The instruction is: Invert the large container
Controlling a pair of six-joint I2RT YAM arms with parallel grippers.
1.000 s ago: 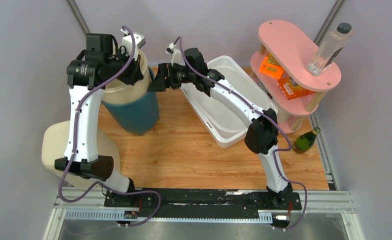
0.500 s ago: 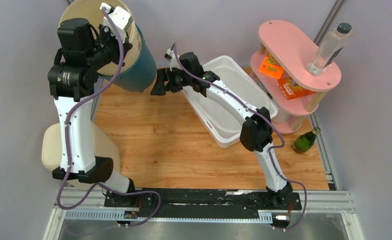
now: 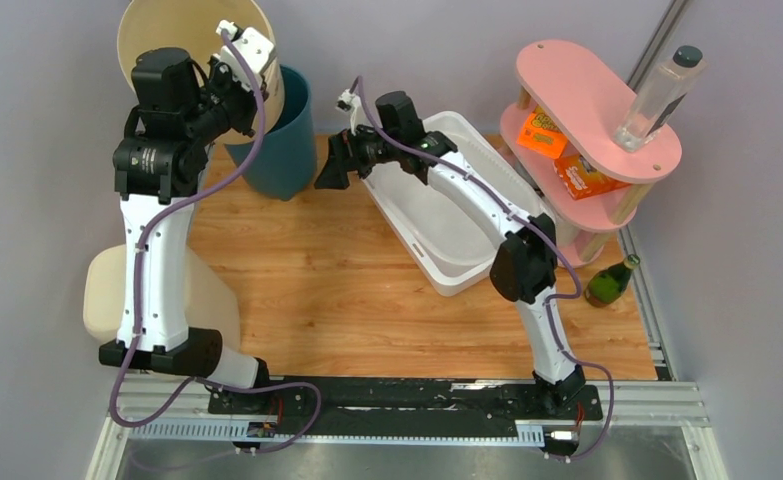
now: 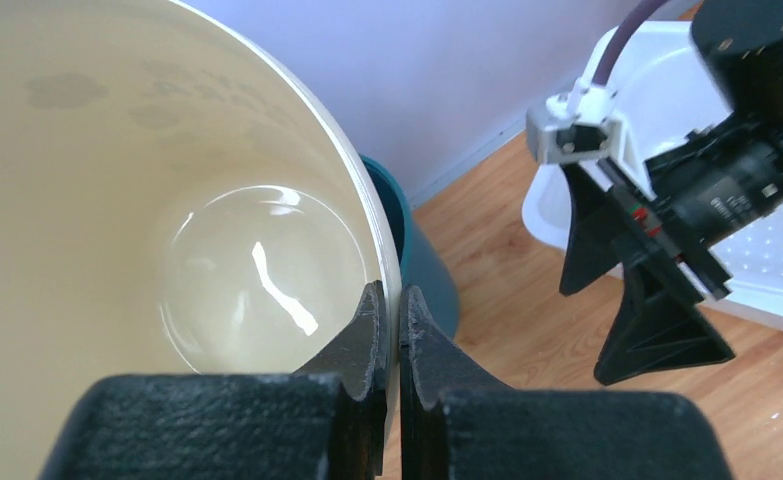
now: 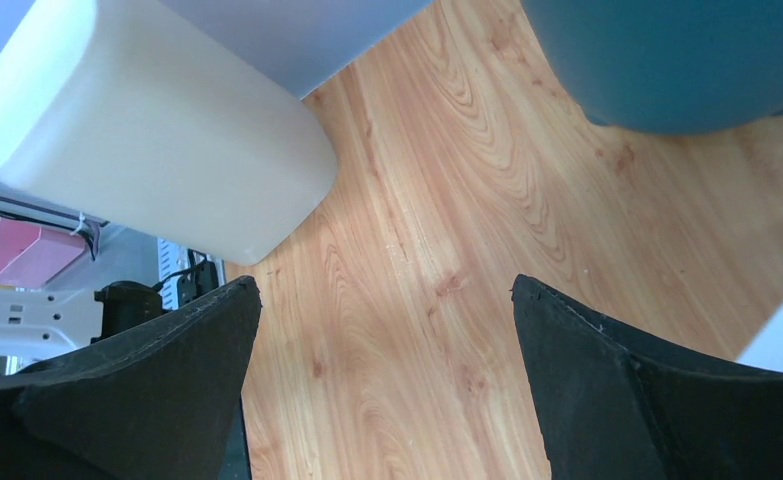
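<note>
The large container is a cream bin, coming out of a teal one. It is held up and tilted at the table's back left corner, its mouth facing the top camera. My left gripper [image 3: 259, 85] is shut on its rim; in the left wrist view the fingers [image 4: 399, 320] pinch the rim wall [image 4: 392, 270], one inside and one outside. My right gripper [image 3: 329, 165] is open and empty, just right of the teal bin and apart from it. The right wrist view shows its gripper [image 5: 385, 285] over bare wood, with the teal bin [image 5: 687, 60] beyond.
A white tub [image 3: 467, 215] lies right of centre under the right arm. A pink three-tier shelf [image 3: 597, 100] at the back right holds a clear bottle [image 3: 662, 95] and orange boxes [image 3: 567, 160]. A green bottle [image 3: 612, 282] stands at the right edge. A cream bin [image 3: 102, 290] lies off the left edge.
My left arm lifted the container off the table and tipped its mouth up toward the camera, moving it slightly left. My right gripper drew a little away from it.
</note>
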